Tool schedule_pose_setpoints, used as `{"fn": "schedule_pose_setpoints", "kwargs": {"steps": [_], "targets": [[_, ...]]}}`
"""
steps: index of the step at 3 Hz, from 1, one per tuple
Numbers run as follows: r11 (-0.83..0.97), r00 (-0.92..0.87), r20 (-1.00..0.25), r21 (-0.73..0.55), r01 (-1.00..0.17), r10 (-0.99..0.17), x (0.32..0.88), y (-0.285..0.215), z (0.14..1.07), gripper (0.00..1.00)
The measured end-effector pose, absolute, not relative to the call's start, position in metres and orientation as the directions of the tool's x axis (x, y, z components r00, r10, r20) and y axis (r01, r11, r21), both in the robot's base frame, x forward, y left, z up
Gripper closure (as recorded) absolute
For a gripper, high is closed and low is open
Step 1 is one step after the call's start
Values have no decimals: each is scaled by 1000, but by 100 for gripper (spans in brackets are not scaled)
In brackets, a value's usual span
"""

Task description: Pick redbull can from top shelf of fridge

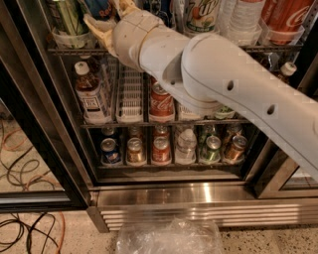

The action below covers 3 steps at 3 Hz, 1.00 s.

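On top shelf; redbull can at gripper

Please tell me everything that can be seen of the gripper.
The gripper is cream-coloured, seemingly plastic, on a thick white wrist. It is at the top left, inside the fridge, at the level of the top shelf, just right of a green-striped can. A blue thing shows beside it; whether they touch cannot be told. The white arm runs from it down to the right.

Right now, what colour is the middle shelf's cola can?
Red cola can, camera view; pincer at top shelf.
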<state>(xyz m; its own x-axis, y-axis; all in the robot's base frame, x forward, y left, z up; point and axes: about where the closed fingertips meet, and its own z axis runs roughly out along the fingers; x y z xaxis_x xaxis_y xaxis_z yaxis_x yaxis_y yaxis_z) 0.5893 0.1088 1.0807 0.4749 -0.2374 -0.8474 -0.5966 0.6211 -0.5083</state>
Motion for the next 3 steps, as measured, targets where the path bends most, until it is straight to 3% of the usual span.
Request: {"fn": "schedule_pose_setpoints", "kwargs": {"steps": [3], "targets": [[745,488,-868,-388,-543,-96,582,106,1088,100]]}}
